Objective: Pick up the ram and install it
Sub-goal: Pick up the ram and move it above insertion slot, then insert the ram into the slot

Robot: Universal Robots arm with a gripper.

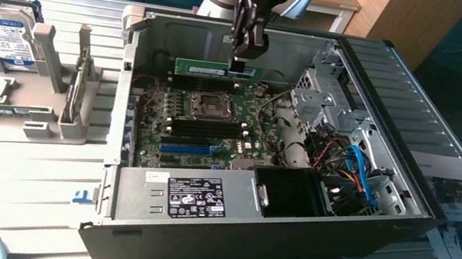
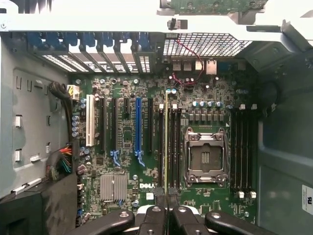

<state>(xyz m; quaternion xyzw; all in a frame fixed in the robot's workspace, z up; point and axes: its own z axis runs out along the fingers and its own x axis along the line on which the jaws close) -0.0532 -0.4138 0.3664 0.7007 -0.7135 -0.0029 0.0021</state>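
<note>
So the hand is reaching down into the open PC case with its fingers squeezed nearly together, pinching the ram by its top edge. The stick runs lengthwise along the far end of the motherboard, right over the dark memory slots and just beyond the CPU socket. From the wrist view the ram is edge-on, just a thin line in front of the hand, lined up with the slots beside the socket. Honestly can't tell if it's touching the slot or sitting just above it. Room is tight-ish: the case's far wall is close behind the stick, the metal drive cage sits on the exterior view's right, and a mess of cables plus a black shroud fill the near right corner. The arm is cut off at the top edge. Out on the surface, on the exterior view's left, a hard drive stands in a grey holder.
</note>
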